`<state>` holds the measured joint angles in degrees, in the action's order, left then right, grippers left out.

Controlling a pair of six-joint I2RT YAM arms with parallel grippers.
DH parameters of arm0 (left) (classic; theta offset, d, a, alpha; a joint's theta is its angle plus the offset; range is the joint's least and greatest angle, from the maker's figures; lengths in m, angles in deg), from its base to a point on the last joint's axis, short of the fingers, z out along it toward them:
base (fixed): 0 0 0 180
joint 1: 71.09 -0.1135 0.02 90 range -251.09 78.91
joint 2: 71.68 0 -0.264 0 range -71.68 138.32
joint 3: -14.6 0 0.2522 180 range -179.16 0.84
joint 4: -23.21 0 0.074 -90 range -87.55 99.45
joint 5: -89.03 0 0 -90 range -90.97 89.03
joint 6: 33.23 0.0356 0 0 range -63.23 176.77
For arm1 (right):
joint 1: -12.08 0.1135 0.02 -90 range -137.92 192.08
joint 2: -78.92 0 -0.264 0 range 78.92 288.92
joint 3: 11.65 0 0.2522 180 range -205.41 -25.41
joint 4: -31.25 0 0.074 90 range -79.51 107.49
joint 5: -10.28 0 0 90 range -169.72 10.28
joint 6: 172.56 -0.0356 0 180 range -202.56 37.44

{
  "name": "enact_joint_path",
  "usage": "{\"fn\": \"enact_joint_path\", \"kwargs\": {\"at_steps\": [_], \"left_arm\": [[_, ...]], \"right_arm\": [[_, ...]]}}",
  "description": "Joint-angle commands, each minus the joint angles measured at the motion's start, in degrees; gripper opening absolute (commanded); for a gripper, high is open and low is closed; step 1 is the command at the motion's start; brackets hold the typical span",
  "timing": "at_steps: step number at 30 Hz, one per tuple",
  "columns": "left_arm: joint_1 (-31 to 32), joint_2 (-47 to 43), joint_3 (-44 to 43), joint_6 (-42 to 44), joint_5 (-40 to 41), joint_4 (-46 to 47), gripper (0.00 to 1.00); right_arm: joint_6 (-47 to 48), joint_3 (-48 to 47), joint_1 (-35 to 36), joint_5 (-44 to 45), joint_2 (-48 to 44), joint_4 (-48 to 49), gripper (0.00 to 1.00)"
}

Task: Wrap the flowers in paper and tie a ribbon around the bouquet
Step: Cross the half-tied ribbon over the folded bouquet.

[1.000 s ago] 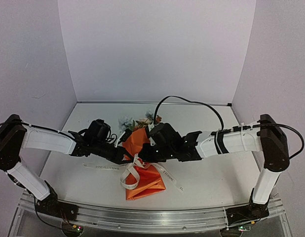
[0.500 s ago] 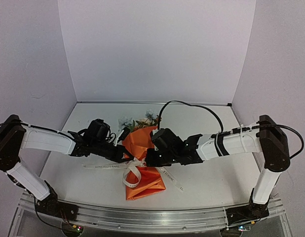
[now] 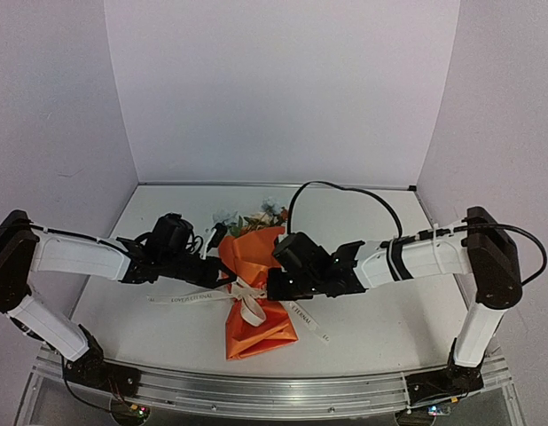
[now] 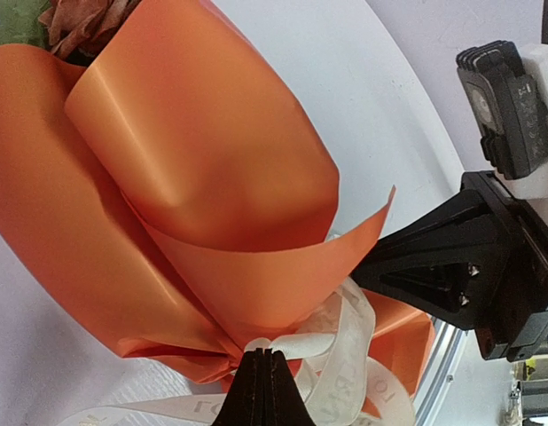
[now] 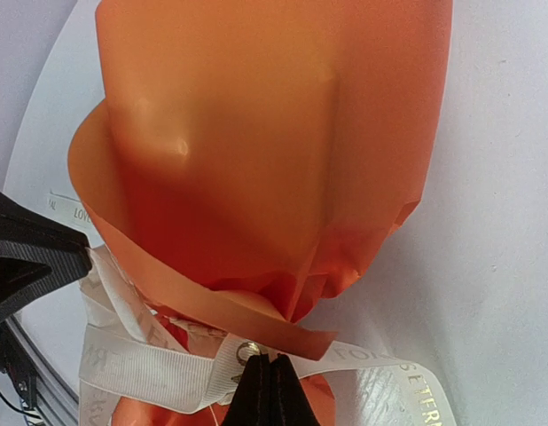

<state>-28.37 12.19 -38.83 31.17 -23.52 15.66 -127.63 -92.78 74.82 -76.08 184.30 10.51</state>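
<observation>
Two clenched on ribbon [image 5: 150,373]: left gripper [image 4: 263,353], right gripper [image 5: 267,358], flanking bouquet [image 3: 256,253] waist; black cable [image 3: 345,185] arcs behind.

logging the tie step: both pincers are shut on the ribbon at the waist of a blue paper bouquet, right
Not quite: the paper is orange, not blue, as both wrist views show. The rest holds: the left pincer and right pincer are shut on the ribbon at the waist of the bouquet.

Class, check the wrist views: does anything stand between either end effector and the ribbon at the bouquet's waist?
Nothing visible does. The left end effector and the right end effector are each shut directly on the ribbon at the pinched waist of the bouquet.
</observation>
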Motion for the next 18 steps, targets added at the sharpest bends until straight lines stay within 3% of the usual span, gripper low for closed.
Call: {"fn": "enact_joint_path", "kwargs": {"at_steps": [1, 15, 18], "left_arm": [[-0.7, -1.7, 1.2, -0.9, 3.3, 2.2, 0.00], [-1.5, -5.6, 2.0, -2.3, 8.5, 4.4, 0.00], [-1.4, -4.3, 0.9, -2.1, 7.2, 4.1, 0.00]], "right_arm": [[1.2, -2.1, 0.3, 2.9, -3.1, -2.4, 0.00], [3.1, -2.9, 0.3, 3.8, -4.4, -4.7, 0.00], [4.9, -3.8, 0.3, 2.3, -5.2, -5.1, 0.05]]}}
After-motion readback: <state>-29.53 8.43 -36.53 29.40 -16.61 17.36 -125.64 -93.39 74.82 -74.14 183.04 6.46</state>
